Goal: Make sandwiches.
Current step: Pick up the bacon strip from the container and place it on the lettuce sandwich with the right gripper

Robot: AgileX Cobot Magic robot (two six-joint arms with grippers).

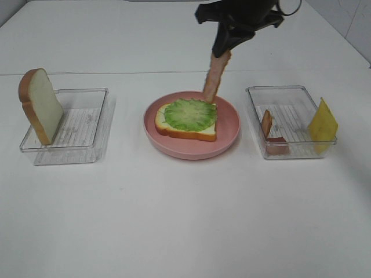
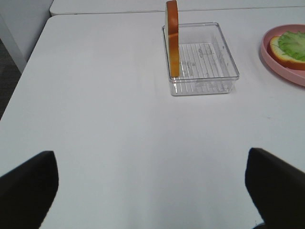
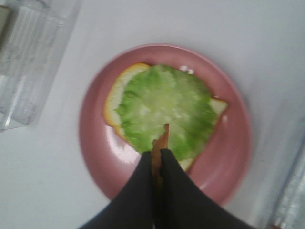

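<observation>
On the pink plate [image 1: 229,142] lies one bread slice [image 1: 200,134] topped with green lettuce [image 1: 190,114]; the right wrist view shows the lettuce [image 3: 164,107] from above. My right gripper [image 1: 223,51] is shut on a bacon strip [image 1: 214,78], which hangs down over the plate's far rim, its tip close to the lettuce. That strip [image 3: 158,143] pokes out between the shut fingers. A second bread slice [image 1: 40,104] stands on edge in the left clear tray [image 1: 81,130]. The left gripper [image 2: 152,183] is open over bare table, short of that tray [image 2: 202,59].
The right clear tray [image 1: 290,119] holds another bacon strip [image 1: 268,126] and a yellow cheese square [image 1: 322,124] leaning on its right wall. The plate stands between the two trays on a white table.
</observation>
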